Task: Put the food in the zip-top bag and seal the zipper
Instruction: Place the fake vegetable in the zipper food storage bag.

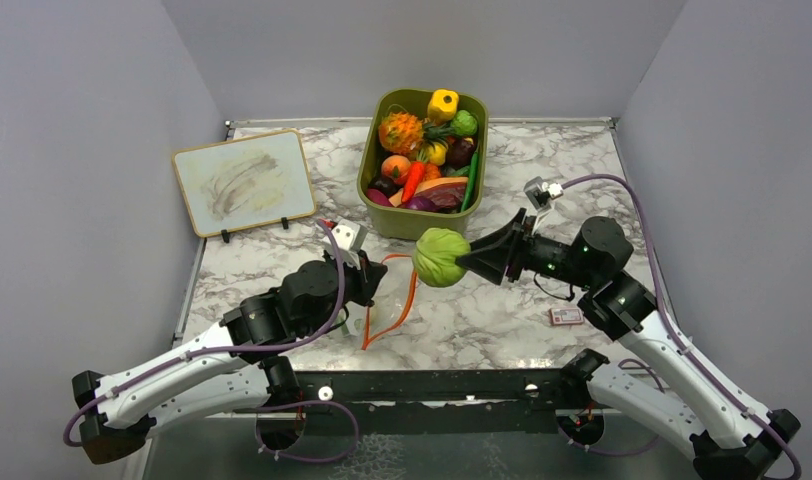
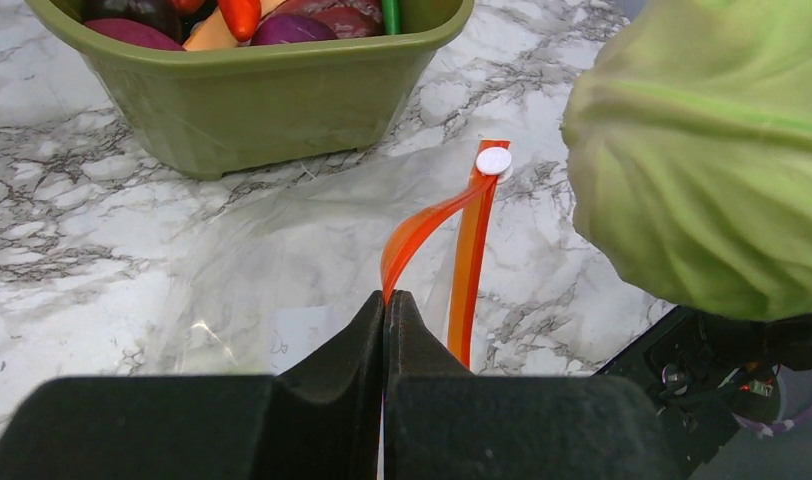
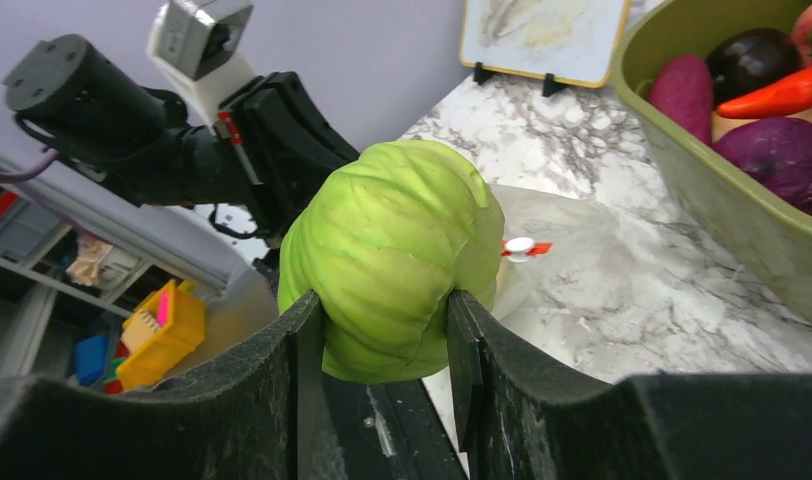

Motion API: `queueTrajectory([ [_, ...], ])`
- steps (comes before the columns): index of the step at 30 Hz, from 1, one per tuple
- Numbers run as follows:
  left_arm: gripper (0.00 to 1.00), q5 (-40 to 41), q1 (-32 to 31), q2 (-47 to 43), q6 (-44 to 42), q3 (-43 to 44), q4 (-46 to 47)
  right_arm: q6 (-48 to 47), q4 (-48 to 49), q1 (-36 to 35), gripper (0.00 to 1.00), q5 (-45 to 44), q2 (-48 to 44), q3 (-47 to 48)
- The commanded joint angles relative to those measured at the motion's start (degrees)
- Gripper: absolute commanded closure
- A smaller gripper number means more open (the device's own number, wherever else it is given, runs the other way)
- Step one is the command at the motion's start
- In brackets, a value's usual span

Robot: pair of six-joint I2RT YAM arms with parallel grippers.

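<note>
Your left gripper is pinched fully shut on the zipper, the orange-red strip of the bag. It holds one side of the strip well clear of the table, so that side bows up and away from the other, which runs straight beside it. Both sides meet at a small white dot at the far end of the mouth. The rest of the bag lies flat and crinkled on the marble, near the middle of the table, just on the near side of the bin.

Your right gripper is about half open and clamped on a cabbage, one finger on either side of the ball. It holds the cabbage in the air just right of the bag's mouth, close to the lifted strip. You cannot tell from these views whether the two touch.

The other food is in the bin at the far middle: the bumpy orange fruit at its far left, the peach fruit just nearer, and a green ball at its far right, among other toys.

A board stands at the far left. A small tag lies on the table beside your right arm.
</note>
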State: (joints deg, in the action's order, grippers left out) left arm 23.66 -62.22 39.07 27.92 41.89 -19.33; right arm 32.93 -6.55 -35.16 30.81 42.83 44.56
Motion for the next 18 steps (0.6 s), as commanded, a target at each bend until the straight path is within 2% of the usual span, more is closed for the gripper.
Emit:
queueTrajectory([
  [1, 1.0, 2.15, 0.34, 0.33, 2.55, 1.85, 2.27, 5.03, 5.9, -0.09, 0.71, 6.01, -0.06, -1.24],
  [4, 1.0, 1.88, 0.34, 0.85, 3.48, 2.21, 2.87, 8.91, 9.98, -0.08, 0.71, 7.78, 0.39, -4.48],
  [8, 1.0, 1.52, 0.34, 1.71, 3.73, 2.39, 4.2, 11.54, 10.38, -0.18, 0.71, 5.31, 1.79, -6.88],
  [11, 1.0, 1.48, 0.34, 2.6, 3.74, 2.79, 4.49, 14.71, 14.34, -0.96, 0.71, 6.0, 3.45, -9.52],
  [18, 1.0, 0.07, 0.34, 3.67, 4.09, 3.4, 4.48, 15.94, 19.16, -7.85, 0.71, 0.72, 7.98, -12.07],
])
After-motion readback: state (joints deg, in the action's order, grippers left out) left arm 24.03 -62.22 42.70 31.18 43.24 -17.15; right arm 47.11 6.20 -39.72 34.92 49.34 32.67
